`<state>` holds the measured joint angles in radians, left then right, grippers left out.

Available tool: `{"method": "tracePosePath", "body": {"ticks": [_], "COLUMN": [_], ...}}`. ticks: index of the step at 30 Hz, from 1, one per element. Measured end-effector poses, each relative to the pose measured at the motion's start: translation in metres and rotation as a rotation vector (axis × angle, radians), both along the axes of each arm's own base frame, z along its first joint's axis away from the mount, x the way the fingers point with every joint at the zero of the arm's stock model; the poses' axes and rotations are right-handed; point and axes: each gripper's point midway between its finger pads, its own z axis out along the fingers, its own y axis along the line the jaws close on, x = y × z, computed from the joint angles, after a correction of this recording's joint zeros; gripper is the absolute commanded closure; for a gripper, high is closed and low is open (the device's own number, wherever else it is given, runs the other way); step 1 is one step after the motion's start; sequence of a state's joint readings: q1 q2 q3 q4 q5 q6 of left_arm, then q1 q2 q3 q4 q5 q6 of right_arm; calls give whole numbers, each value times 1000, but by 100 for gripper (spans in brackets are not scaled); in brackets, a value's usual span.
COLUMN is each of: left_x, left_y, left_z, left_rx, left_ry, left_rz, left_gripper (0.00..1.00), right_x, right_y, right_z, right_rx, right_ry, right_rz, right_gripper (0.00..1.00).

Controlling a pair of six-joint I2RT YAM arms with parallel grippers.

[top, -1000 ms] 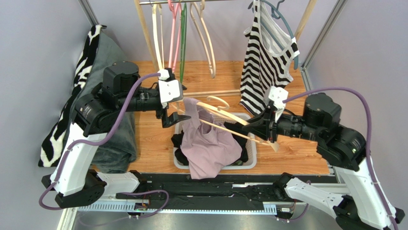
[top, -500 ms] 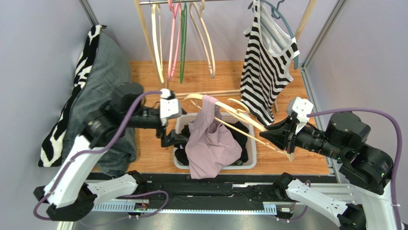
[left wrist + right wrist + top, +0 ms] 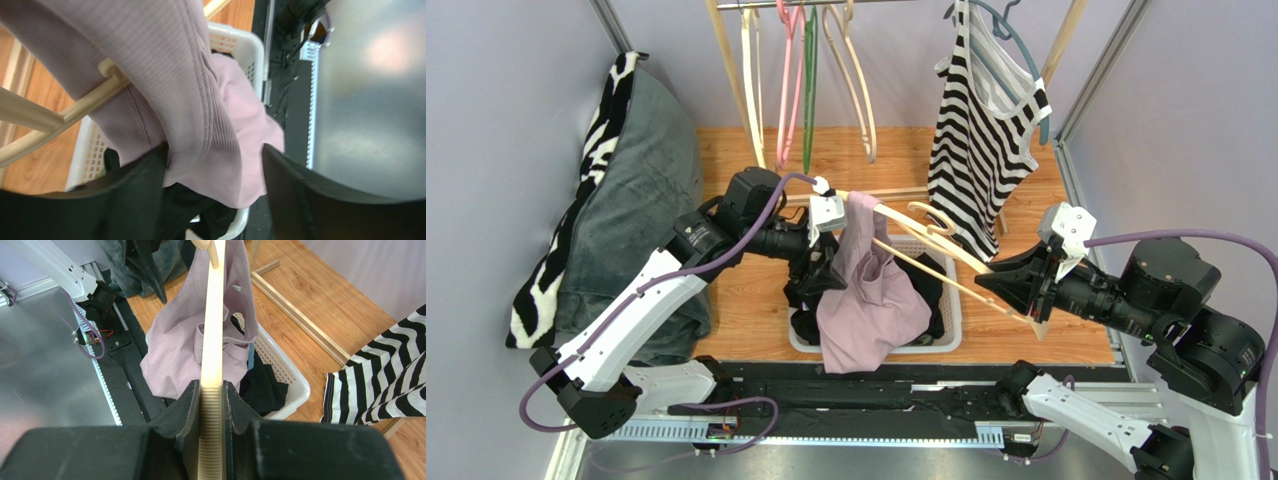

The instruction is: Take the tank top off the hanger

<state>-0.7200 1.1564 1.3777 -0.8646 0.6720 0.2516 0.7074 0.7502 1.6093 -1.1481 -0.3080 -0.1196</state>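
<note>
While the lilac tank top hangs by one shoulder strap from a pale wooden hanger, its body droops down into a white laundry basket that sits on the wooden floor. Dark clothes lie in the basket beneath it. The hanger is tilted, held up in the air above the basket. The right gripper is clenched tight on the hanger's near end, its two black fingers pressed against either side of the wood. The left gripper reaches in from the other side with its jaws spread wide, a fold of the lilac fabric lying between them, not pinched. Behind, a black-and-white striped tank top hangs on a rail beside several bare hangers. A grey cushion leans against the left wall.
</note>
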Motion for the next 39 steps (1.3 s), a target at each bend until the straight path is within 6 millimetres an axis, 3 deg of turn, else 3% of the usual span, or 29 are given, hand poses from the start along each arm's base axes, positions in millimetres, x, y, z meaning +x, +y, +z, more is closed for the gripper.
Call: {"method": "tracePosePath", "body": {"ticks": [1, 2, 3, 14, 17, 20, 28, 32, 36, 39], "left_x": [0, 1, 0, 5, 4, 6, 5, 7, 14, 21], "left_y": [-1, -3, -5, -16, -14, -10, 15, 19, 11, -3], "left_z": [3, 6, 8, 1, 7, 33, 159, 203, 210, 186], "left_rx": [-9, -20, -30, -26, -26, -46, -204, -260, -267, -226], "left_ry": [0, -4, 2, 35, 24, -33, -352, -463, -469, -411], "left_rz": [-2, -7, -11, -32, -31, -15, 45, 58, 44, 7], "left_gripper": [70, 89, 100, 100, 100, 100, 100, 100, 100, 100], "right_x": [0, 0, 0, -7, -12, -16, -43, -53, -58, -57], "right_y": [0, 0, 0, -8, -15, -24, -55, -67, -77, -87], "right_z": [0, 0, 0, 6, 9, 12, 2, 6, 16, 23], "right_rx": [0, 0, 0, 8, 6, 12, 49, 84, 121, 142], "right_ry": [0, 0, 0, 12, 9, -4, 9, -2, -19, -35], "right_rz": [0, 0, -1, -16, -31, -52, -111, -137, -166, -217], "right_gripper": [100, 100, 100, 100, 100, 100, 100, 100, 100, 100]}}
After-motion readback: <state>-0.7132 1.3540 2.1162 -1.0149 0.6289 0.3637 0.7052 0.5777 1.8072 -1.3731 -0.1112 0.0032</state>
